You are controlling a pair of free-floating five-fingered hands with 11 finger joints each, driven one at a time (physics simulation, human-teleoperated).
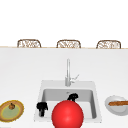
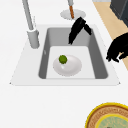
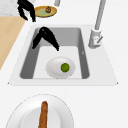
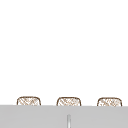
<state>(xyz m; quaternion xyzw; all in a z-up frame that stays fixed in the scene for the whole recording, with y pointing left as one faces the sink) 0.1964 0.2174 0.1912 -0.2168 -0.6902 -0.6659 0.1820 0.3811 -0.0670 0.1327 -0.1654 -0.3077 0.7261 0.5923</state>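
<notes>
- Hovering over the sink, your right hand sits at the upper middle of the left side view. Its fingers point down and stand straight, with the thumb spread apart from them, and it holds nothing.
- Your left hand hangs at the lower left of the front view, by the sink's front rim. Its fingers droop loosely and it too holds nothing.
- You will find the bowl on the sink floor, at the centre of the right side view. The lime lies inside it, toward the tap side.
- The right hand is apart from the bowl, nearer the sink's far wall in the left side view.
- My guess is that the lime is round and loose, so a nudge on the bowl's rim could tip it and send the lime rolling out.
- Straight fingers coming down on the lime would likely push it aside instead of catching it.
- A red ball covers the sink's front at the bottom of the front view, so judge depth from the side views.
- At the lower right of the left side view sits a yellow plate on the counter. A careless sweep of the left hand might knock it.
</notes>
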